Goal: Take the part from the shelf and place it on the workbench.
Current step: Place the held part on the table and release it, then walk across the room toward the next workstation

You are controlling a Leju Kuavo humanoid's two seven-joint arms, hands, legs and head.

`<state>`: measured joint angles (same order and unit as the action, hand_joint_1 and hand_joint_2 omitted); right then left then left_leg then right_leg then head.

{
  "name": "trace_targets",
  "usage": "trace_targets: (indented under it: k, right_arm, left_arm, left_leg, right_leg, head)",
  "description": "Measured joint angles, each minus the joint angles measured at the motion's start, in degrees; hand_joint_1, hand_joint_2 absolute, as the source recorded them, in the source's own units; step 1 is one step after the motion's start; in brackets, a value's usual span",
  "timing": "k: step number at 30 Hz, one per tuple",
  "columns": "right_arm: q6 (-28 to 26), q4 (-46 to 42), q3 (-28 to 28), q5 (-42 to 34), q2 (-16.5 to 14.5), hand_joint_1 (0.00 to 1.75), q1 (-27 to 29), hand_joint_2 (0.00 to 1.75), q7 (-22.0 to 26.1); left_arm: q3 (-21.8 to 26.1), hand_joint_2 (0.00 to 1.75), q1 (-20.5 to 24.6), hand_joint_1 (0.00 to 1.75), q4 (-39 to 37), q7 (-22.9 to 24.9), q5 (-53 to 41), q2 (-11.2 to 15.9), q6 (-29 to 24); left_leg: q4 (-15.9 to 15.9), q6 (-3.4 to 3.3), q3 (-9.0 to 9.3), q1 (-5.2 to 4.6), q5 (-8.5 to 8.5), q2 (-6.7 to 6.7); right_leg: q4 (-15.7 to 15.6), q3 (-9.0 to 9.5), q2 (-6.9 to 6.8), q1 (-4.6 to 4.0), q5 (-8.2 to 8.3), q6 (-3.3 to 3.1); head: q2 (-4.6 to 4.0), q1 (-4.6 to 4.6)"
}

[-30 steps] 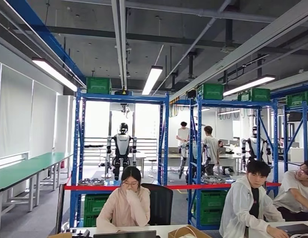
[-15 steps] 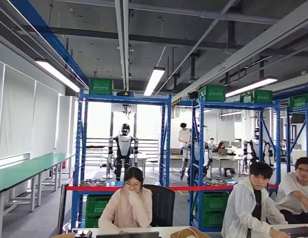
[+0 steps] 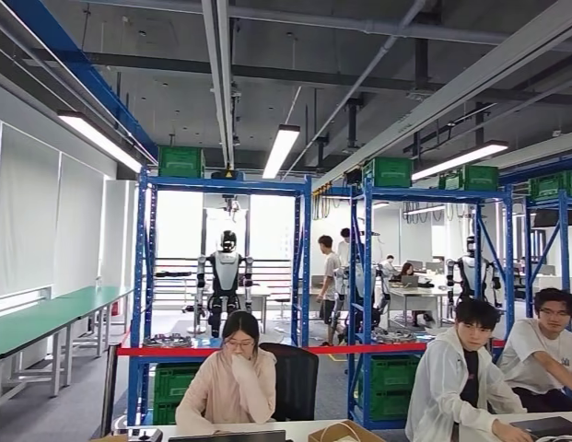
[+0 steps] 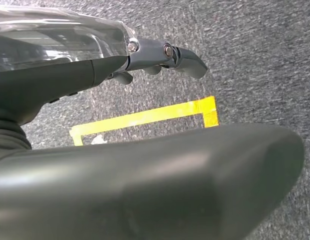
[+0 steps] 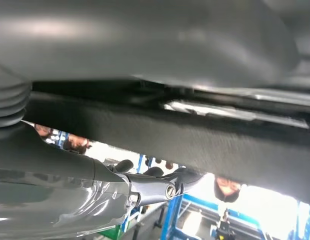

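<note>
- left hand (image 4: 119, 100) seen in left wrist view, hanging over grey carpet floor (image 4: 258, 60); fingers (image 4: 183, 54) stretched out straight, thick thumb beside them, nothing held
- yellow tape corner (image 4: 153, 116) marked on the floor under the left hand
- right hand (image 5: 146, 150) in right wrist view, fingers (image 5: 183, 179) extended, no object visible in it; thumb and dark body parts crowd the view, so cannot tell for sure how far open
- head view looks level across a workshop: blue shelf (image 3: 220, 276) at centre, second blue shelf (image 3: 436, 276) at 3 o'clock of it
- green crates (image 3: 181, 162) on the shelf tops and on the lower levels
- round metal part (image 3: 167, 341) lies on the left end of the first shelf's mid level, behind the red strap (image 3: 269, 350); more parts on the second shelf, too small to tell apart
- long green workbench (image 3: 40, 318) at 9 o'clock, along the left wall
- person in pink top (image 3: 230, 382) seated at 6 o'clock, hand at mouth
- person in white jacket (image 3: 463, 387) seated at 4 o'clock, another person at the right edge
- another humanoid robot (image 3: 226, 281) stands behind the first shelf
</note>
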<state>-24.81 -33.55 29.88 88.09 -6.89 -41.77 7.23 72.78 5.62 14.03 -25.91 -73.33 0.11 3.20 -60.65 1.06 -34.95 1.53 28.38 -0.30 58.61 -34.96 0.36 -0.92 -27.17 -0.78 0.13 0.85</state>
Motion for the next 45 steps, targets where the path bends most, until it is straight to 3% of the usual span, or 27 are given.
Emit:
trace_targets:
  k: [3,5,8,10,11,14,16,18,20,21,24,25,26,27,30,31,34,36,39,40,41,42,45]
  right_arm:
    - [-0.4,-2.2,-0.7,-5.7,1.8,0.0,0.3,0.0,6.0]
    - [0.1,-4.9,-1.9,-11.3,3.2,0.0,1.0,0.0,11.1]
    - [2.7,-9.4,-4.0,-20.7,4.9,0.0,2.7,0.0,18.4]
    - [8.6,-15.1,-6.3,-33.8,5.6,0.0,6.2,0.0,25.1]
    - [14.0,-19.4,-8.1,-43.6,5.7,0.0,8.6,0.0,28.1]
    - [36.6,-34.1,-15.6,-81.8,4.2,0.0,14.4,0.0,30.4]
    - [50.3,-41.6,-21.2,-104.2,1.6,0.0,16.6,0.0,27.3]
    - [57.1,-47.8,-25.0,-116.2,-1.2,0.0,18.5,0.0,23.8]
    - [58.6,-52.5,-26.5,-117.2,-3.3,0.0,19.9,0.0,22.3]
    - [58.8,-54.2,-26.9,-115.2,-4.0,0.0,20.3,0.0,22.0]
    - [59.1,-57.3,-27.5,-109.1,-5.4,0.0,21.7,0.0,23.1]
    - [59.0,-58.2,-27.5,-106.8,-5.6,0.0,22.4,0.0,24.2]
    - [58.7,-59.4,-27.3,-104.2,-5.8,0.0,23.2,0.0,25.6]
    - [58.3,-60.7,-26.9,-101.6,-5.9,0.0,24.0,0.0,26.7]
    - [57.2,-64.8,-25.4,-97.5,-6.1,0.0,26.0,0.0,28.4]
    - [57.0,-65.8,-24.9,-97.1,-6.1,0.0,26.6,0.0,28.6]
    - [56.3,-68.1,-23.7,-96.2,-6.1,0.0,28.7,0.0,29.3]
    - [55.9,-69.2,-23.1,-95.6,-6.1,0.0,29.6,0.0,30.0]
    - [55.1,-70.1,-22.4,-93.7,-5.8,0.0,31.4,0.0,31.2]
    - [55.0,-70.3,-22.1,-93.1,-5.6,0.0,32.2,0.0,31.6]
    - [54.8,-70.4,-21.8,-92.5,-5.4,0.0,33.0,0.0,31.9]
    - [54.6,-70.4,-21.5,-92.0,-5.3,0.0,33.7,0.0,32.1]
    - [53.9,-70.8,-20.7,-90.2,-4.9,0.0,35.2,0.0,32.5]
  left_arm:
    - [0.0,0.0,0.0,0.0,0.0,-0.1,0.1,0.0,0.2]
    - [-0.1,0.0,0.0,0.0,0.0,-0.2,0.1,0.0,0.4]
    - [-0.1,0.0,0.2,0.0,0.0,-0.3,0.1,0.0,0.5]
    - [-0.3,0.0,0.2,0.0,0.0,-0.3,0.1,0.0,0.6]
    - [-0.5,0.0,0.2,0.0,0.0,-0.3,0.1,0.0,0.6]
    - [-0.6,0.0,0.3,0.0,0.0,-0.1,0.4,-0.1,0.7]
    - [-0.6,0.0,0.2,0.0,0.0,-0.1,1.2,-0.1,0.7]
    - [-0.5,0.0,-0.1,0.0,0.0,-0.4,1.9,-0.1,0.7]
    - [-0.5,0.0,-0.3,0.0,0.0,-0.6,2.4,-0.1,0.8]
    - [-0.4,0.0,-0.4,0.0,0.0,-0.6,2.5,-0.1,0.9]
    - [-0.3,0.0,-0.5,0.0,0.0,-0.7,3.0,-0.1,1.0]
    - [-0.2,0.0,-0.6,0.0,0.0,-0.8,3.2,-0.1,1.0]
    - [-0.1,0.0,-0.7,0.0,0.0,-0.8,3.3,-0.1,1.0]
    - [0.0,0.0,-0.8,0.0,0.0,-0.8,3.4,-0.1,1.0]
    - [0.2,0.0,-0.7,0.0,0.0,-0.7,3.5,0.0,0.9]
    - [0.3,0.0,-0.6,0.0,0.0,-0.7,3.5,0.1,0.8]
    - [0.5,0.0,-0.8,0.0,0.0,-0.5,3.7,0.1,0.5]
    - [0.6,0.0,-0.8,0.0,0.0,-0.4,3.8,0.1,0.3]
    - [0.9,0.0,-0.8,0.0,0.0,-0.3,4.0,0.2,0.0]
    - [1.0,0.0,-0.9,0.0,0.0,-0.3,4.0,0.2,0.0]
    - [1.1,0.0,-0.9,0.0,0.0,-0.2,4.1,0.2,-0.1]
    - [1.2,0.0,-0.9,0.0,0.0,-0.1,4.1,0.3,-0.1]
    - [1.3,0.0,-1.1,0.0,0.0,-0.1,4.3,0.3,-0.3]
  left_leg:
    - [0.9,-0.67,0.2,-0.2,-0.15,-0.07]
    - [1.0,-1.27,0.25,-0.08,-0.33,-0.08]
    - [1.1,-1.77,0.29,0.01,-0.36,-0.03]
    - [1.0,-1.87,0.36,-0.01,-0.29,-0.09]
    - [1.0,-1.92,0.43,-0.01,-0.24,-0.18]
    - [1.1,-1.76,0.73,-0.09,0.02,-0.4]
    - [1.2,-1.36,0.75,-0.16,0.14,-0.39]
    - [1.5,-0.71,0.87,-0.13,0.15,-0.33]
    - [0.8,-0.21,0.75,-0.11,1.09,-0.24]
    - [-1.0,-0.09,0.03,-0.13,2.43,-0.22]
    - [-11.2,0.14,-4.46,-0.17,7.49,-0.19]
    - [-13.2,0.24,-5.33,-0.18,7.94,-0.19]
    - [-13.1,0.31,-5.19,-0.18,7.35,-0.18]
    - [-10.8,0.33,-3.99,-0.16,5.82,-0.17]
    - [-0.8,0.07,1.03,-0.18,1.31,-0.17]
    - [0.7,-0.13,1.66,-0.27,0.88,-0.19]
    - [1.1,-1.05,1.58,-0.48,0.44,-0.16]
    - [1.3,-1.87,1.31,-0.36,-0.1,0.0]
    - [1.3,-2.49,0.45,-0.46,-0.83,0.24]
    - [1.3,-2.51,0.09,-0.52,-1.11,0.28]
    - [1.3,-2.49,-0.28,-0.59,-1.41,0.3]
    - [1.3,-2.44,-0.65,-0.65,-1.71,0.29]
    - [1.3,-2.03,-1.36,-0.82,-2.67,0.25]
  right_leg:
    - [0.2,-0.33,0.01,-0.05,0.0,0.63]
    - [1.8,-0.87,-0.03,0.11,-1.26,1.26]
    - [11.5,-5.17,-0.1,0.56,-6.17,2.18]
    - [16.1,-7.38,-0.1,0.78,-7.18,2.39]
    - [15.2,-7.02,-0.1,0.82,-6.15,2.33]
    - [4.6,-2.1,-0.09,0.63,-0.91,1.69]
    - [0.5,-0.19,-0.07,0.28,0.04,1.18]
    - [-0.1,0.06,-0.03,0.14,-0.12,0.68]
    - [-0.8,0.39,-0.06,0.32,0.21,0.02]
    - [-1.1,0.54,-0.11,0.43,0.37,-0.29]
    - [-1.2,0.61,-0.24,0.32,0.41,-0.62]
    - [-1.1,0.6,-0.26,0.27,0.42,-0.65]
    - [-1.0,0.59,-0.26,0.26,0.43,-0.66]
    - [-0.9,0.6,-0.24,0.27,0.43,-0.63]
    - [-0.1,0.2,-0.05,0.07,0.23,-0.21]
    - [0.2,-0.03,0.01,0.0,0.22,0.01]
    - [0.6,-0.34,0.09,0.14,0.19,0.71]
    - [2.8,-0.98,0.03,0.34,-2.27,1.34]
    - [12.7,-3.69,-0.08,0.87,-9.12,2.19]
    - [15.1,-4.01,-0.08,0.98,-10.27,2.32]
    - [15.6,-3.41,-0.09,1.04,-10.39,2.35]
    - [13.8,-1.73,-0.09,1.06,-9.52,2.27]
    - [1.4,6.42,-0.07,0.78,-6.02,1.47]
  head:
    - [0.0,0.03]
    - [0.0,0.04]
    - [0.0,0.04]
    - [0.0,0.04]
    - [0.0,0.04]
    - [0.0,0.04]
    - [0.02,0.03]
    - [0.02,0.03]
    - [0.0,0.03]
    - [0.0,0.03]
    - [0.0,0.02]
    - [0.0,0.02]
    - [0.0,0.02]
    - [0.0,0.02]
    - [0.0,0.03]
    - [0.01,0.03]
    - [0.01,0.02]
    - [0.0,0.03]
    - [0.0,0.04]
    - [0.0,0.04]
    - [0.0,0.04]
    - [0.0,0.04]
    - [0.0,0.03]
